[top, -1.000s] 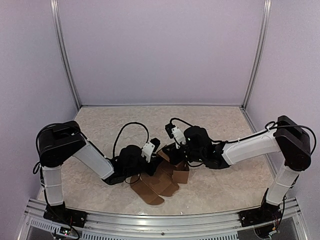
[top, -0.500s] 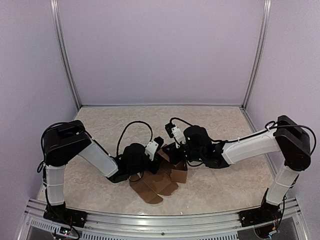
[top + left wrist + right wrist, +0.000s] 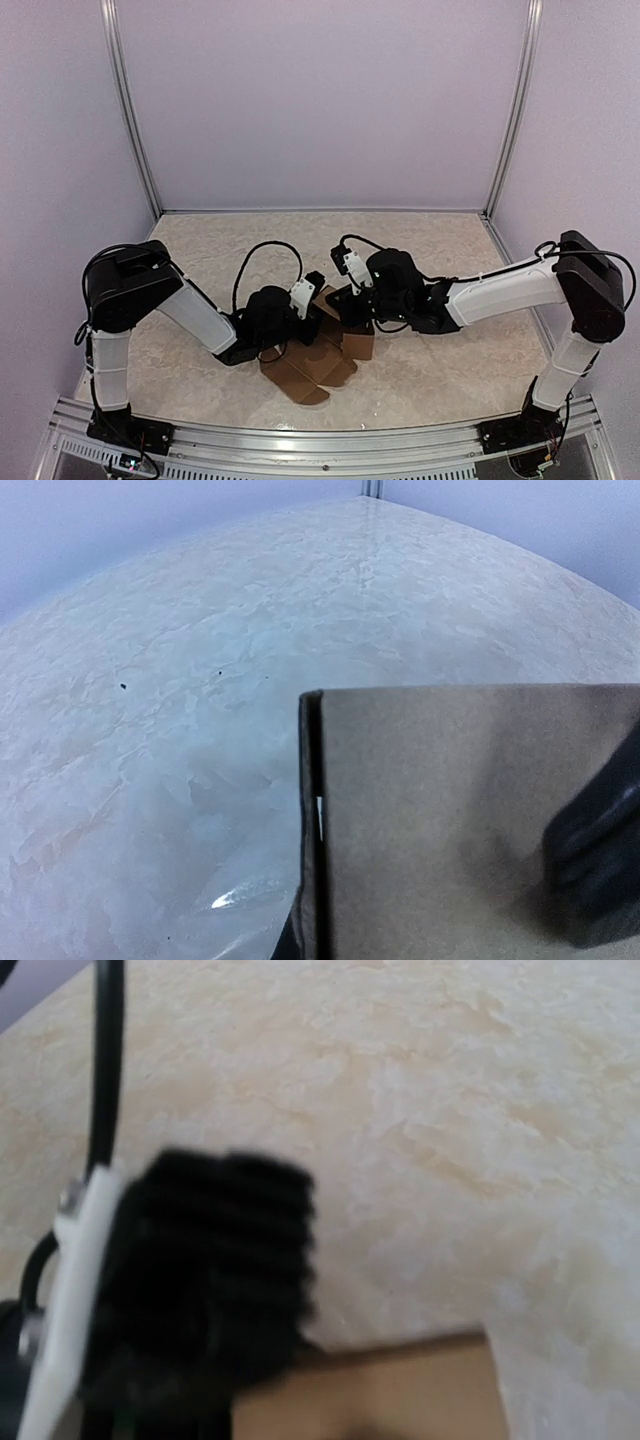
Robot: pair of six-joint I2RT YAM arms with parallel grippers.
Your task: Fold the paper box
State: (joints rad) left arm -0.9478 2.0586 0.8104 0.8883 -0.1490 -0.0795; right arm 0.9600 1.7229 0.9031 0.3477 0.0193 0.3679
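The paper box (image 3: 318, 362) is a brown cardboard sheet, partly folded, lying at the front middle of the table with one wall raised (image 3: 358, 343). My left gripper (image 3: 313, 297) meets its far left flap. In the left wrist view a cardboard panel (image 3: 450, 810) fills the lower right and hides my fingers; the gripper looks shut on it. My right gripper (image 3: 347, 312) presses at the raised part from the right. In the right wrist view a cardboard edge (image 3: 400, 1385) covers my fingers, and the left arm's black ribbed wrist (image 3: 210, 1260) is close at left.
The table (image 3: 430, 260) is pale marbled stone with purple walls around it and metal posts at the back corners (image 3: 150, 200). A metal rail (image 3: 320, 455) runs along the near edge. The left arm's black cable (image 3: 262, 255) loops above the box.
The left arm has slid right toward the box. The box and its raised wall have shifted slightly left. The two grippers now stand closer together over it.
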